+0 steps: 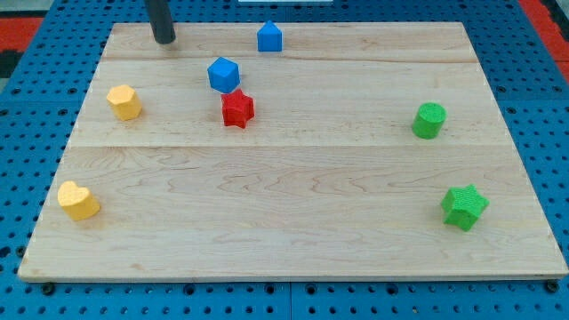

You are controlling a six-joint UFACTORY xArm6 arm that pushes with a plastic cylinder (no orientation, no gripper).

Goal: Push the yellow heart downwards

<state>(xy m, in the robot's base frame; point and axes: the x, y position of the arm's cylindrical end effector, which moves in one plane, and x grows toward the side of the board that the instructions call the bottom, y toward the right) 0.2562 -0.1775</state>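
The yellow heart (78, 201) lies near the left edge of the wooden board (293, 222), toward the view's bottom. My tip (164, 41) touches the board near its top left, far above and to the right of the heart. A second yellow block, a rounded hexagon (124, 102), sits between them, below and left of my tip.
A blue cube (223, 74) and a red star (236, 108) sit close together at upper centre. A blue house-shaped block (269, 37) is near the top edge. A green cylinder (428, 120) and a green star (464, 207) are on the right.
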